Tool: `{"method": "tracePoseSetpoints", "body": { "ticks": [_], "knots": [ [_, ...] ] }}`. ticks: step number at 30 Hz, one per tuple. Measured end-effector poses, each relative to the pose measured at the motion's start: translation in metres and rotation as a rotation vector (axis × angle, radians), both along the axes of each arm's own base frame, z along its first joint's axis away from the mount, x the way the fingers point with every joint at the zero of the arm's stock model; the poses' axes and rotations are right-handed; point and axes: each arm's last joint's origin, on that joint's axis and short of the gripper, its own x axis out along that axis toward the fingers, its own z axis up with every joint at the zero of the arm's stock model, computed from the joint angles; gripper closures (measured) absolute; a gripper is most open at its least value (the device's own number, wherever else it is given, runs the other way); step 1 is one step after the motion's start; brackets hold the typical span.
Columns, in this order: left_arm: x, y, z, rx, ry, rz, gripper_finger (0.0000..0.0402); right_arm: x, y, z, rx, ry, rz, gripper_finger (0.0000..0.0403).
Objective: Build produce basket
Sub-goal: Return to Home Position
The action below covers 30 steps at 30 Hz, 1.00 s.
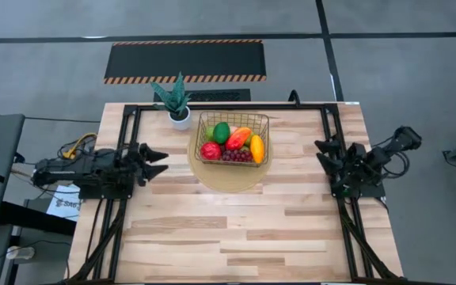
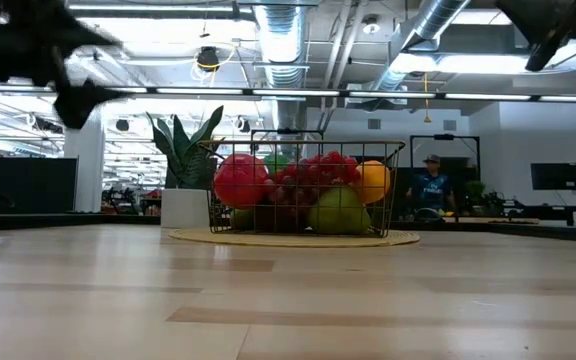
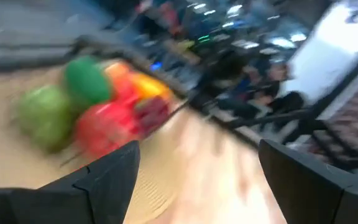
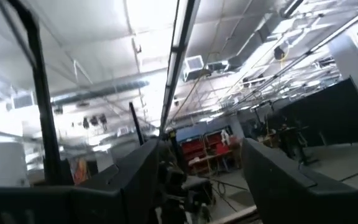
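The gold wire basket [image 1: 232,139] stands on a round tan mat in the far middle of the table, and the low view shows it too [image 2: 308,190]. It holds the produce: a red apple [image 1: 210,150], a green lime [image 1: 222,132], an orange-red mango [image 1: 238,137], a yellow-orange fruit [image 1: 256,147] and purple grapes [image 1: 237,156]. My left gripper [image 1: 163,162] hovers open to the left of the basket, pointing at it; its wrist view [image 3: 197,149] shows the fruits ahead, blurred. My right gripper [image 1: 323,154] waits open near the right edge and points upward [image 4: 197,149].
A spiky green plant in a small white pot [image 1: 177,104] stands at the far edge, just left of the basket. The round mat [image 1: 228,180] reaches out past the basket on its near side. Bare wood fills the near half of the table [image 1: 236,237].
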Motion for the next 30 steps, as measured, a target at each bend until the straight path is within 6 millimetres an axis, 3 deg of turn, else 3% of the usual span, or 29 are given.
{"method": "tracePoseSetpoints", "body": {
  "ticks": [4, 7, 23, 30],
  "knots": [
    [0.0, 0.002, -0.019, -0.047, 0.119, 0.077, 0.0085, 0.003, 0.003, -0.01, -0.04, 0.103, 0.032, 0.0153],
    [0.007, 0.002, -0.027, -0.056, 0.092, 0.07, 0.0085, 0.008, 0.006, -0.022, -0.024, 0.208, 0.078, 0.0153],
    [0.009, 0.001, -0.027, 0.052, 0.076, 0.061, 0.0085, 0.019, 0.004, -0.053, 0.019, 0.478, 0.056, 0.0153],
    [0.009, 0.001, -0.027, 0.043, 0.075, 0.063, 0.0085, 0.02, 0.003, -0.054, 0.04, 0.478, 0.055, 0.0153]
  ]
}}
